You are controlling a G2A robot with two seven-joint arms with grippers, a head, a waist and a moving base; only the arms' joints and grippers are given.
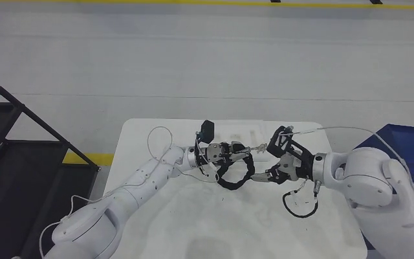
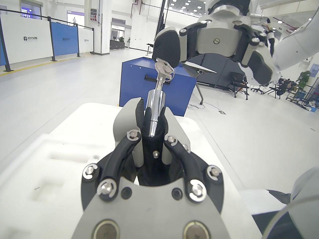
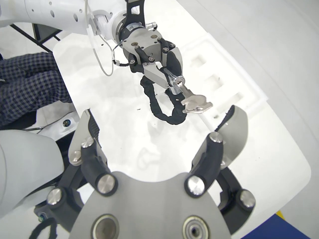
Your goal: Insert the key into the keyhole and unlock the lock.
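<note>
Item: key (image 3: 195,103), blade seated in the keyhole (image 3: 179,82) of the lock (image 2: 155,110); you may count insertion as done, while the unlocking turn appears to remain. Left claw (image 2: 152,111) pinches the chrome lock body above the worktop (image 3: 119,135), black cable (image 1: 236,180) hanging looped. Right claw (image 3: 160,114) stands spread, key head just ahead of its fingertips; contact you cannot confirm.

A pale grey floor (image 1: 207,58) is marked by a yellow line (image 1: 194,3). A blue cabinet (image 2: 134,83) is set beyond the white surface (image 1: 136,139). White and blue partitions (image 2: 27,43) are ranged along the hall, which is lit by ceiling lamps (image 2: 185,7).
</note>
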